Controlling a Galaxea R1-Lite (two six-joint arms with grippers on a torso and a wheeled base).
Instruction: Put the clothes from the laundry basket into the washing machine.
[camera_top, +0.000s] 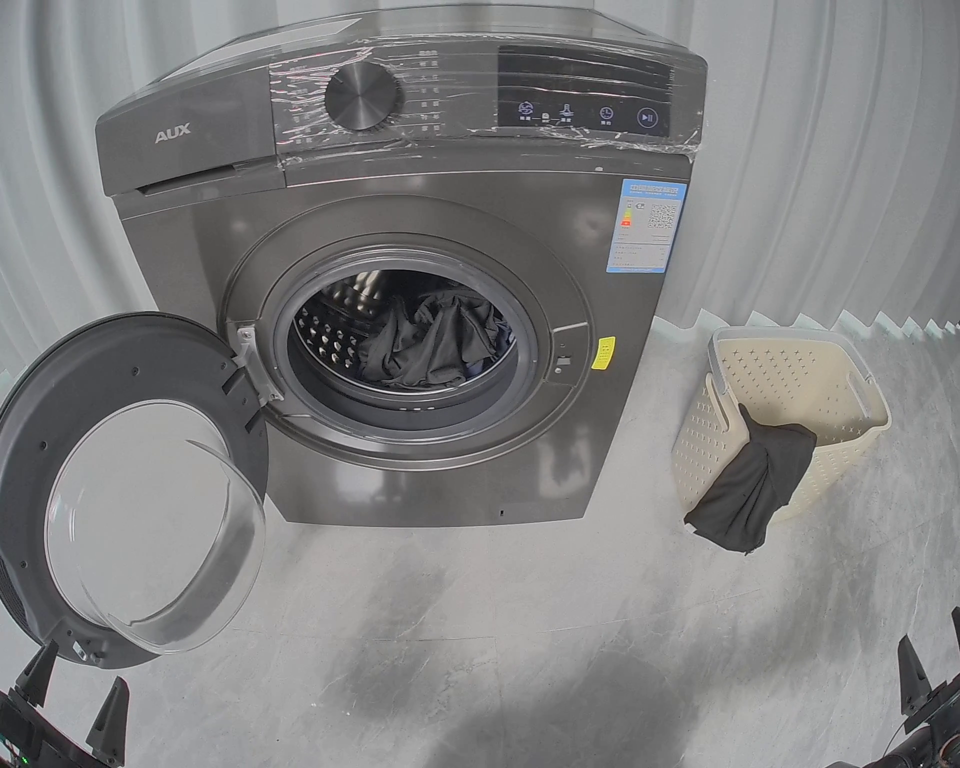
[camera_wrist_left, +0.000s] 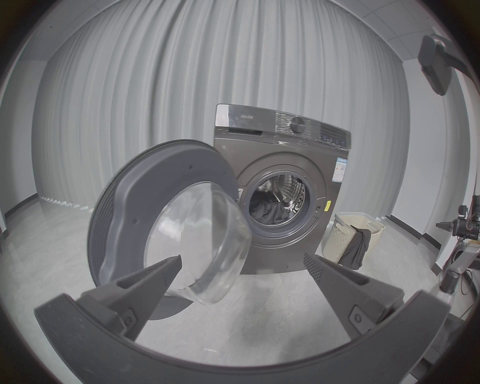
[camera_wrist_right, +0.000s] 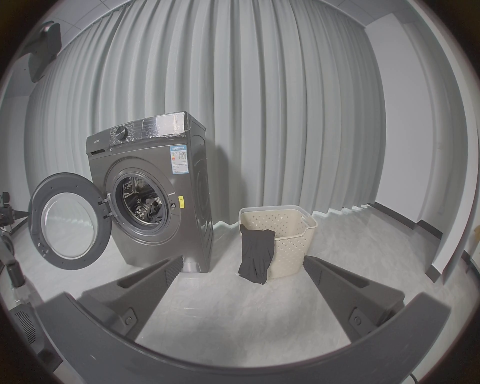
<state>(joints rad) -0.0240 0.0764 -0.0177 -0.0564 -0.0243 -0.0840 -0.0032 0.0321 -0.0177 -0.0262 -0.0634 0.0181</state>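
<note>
A grey front-loading washing machine (camera_top: 400, 250) stands ahead with its round door (camera_top: 130, 480) swung wide to the left. Dark clothes (camera_top: 430, 340) lie inside the drum. To the machine's right sits a cream laundry basket (camera_top: 800, 400) on the floor, with a dark garment (camera_top: 755, 485) draped over its front rim and hanging down outside. My left gripper (camera_wrist_left: 242, 262) is open and holds nothing, low at the left near the door. My right gripper (camera_wrist_right: 242, 262) is open too, low at the right, well short of the basket (camera_wrist_right: 285, 235).
The grey floor (camera_top: 500, 620) between me and the machine is bare. White pleated curtains (camera_top: 830, 150) run behind the machine and basket. The open door (camera_wrist_left: 170, 220) juts into the space on the left.
</note>
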